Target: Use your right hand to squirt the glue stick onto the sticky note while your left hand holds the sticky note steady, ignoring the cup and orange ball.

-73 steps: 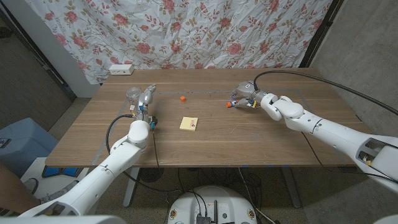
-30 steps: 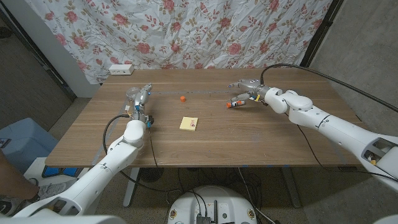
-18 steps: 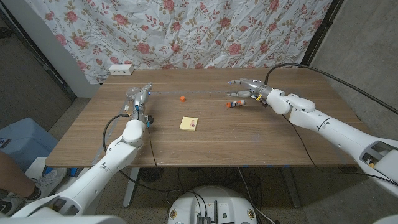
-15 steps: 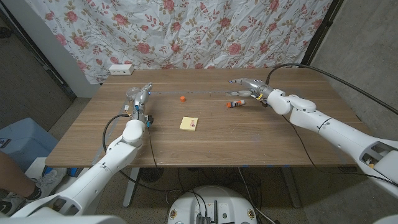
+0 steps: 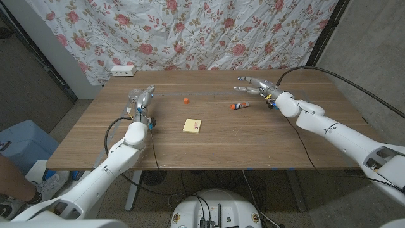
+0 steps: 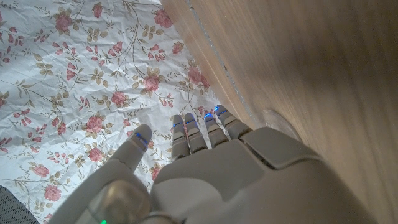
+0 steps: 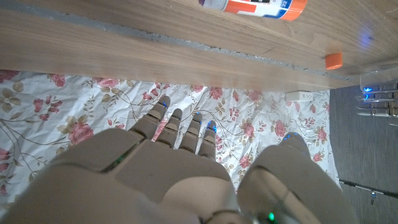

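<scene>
In the head view, the right robot hand [image 5: 255,86] hovers over the far right part of the table [image 5: 266,139], fingers spread and holding nothing. The glue stick [image 5: 240,106] lies on its side on the table just beside this hand, toward the robot and a little toward the middle, not touching it. The sticky note [image 5: 192,126] lies flat nearer the robot, well apart from the right robot hand and roughly midway between the two hands. The left robot hand [image 5: 146,100] stands near the table's left side with fingers extended and empty, just beside the cup [image 5: 135,97]; the note lies to its right, apart from it. The ball [image 5: 185,99] sits beyond the note, between the hands. In the left wrist view, the left robot hand [image 6: 205,168] shows straight, slightly parted fingers holding nothing, with the cup's rim [image 6: 277,120] just beside them. In the right wrist view, the right robot hand [image 7: 186,168] is likewise open, and the glue stick [image 7: 255,5] lies on the table beyond its fingertips, clear of them, with the ball [image 7: 334,60] farther off.
</scene>
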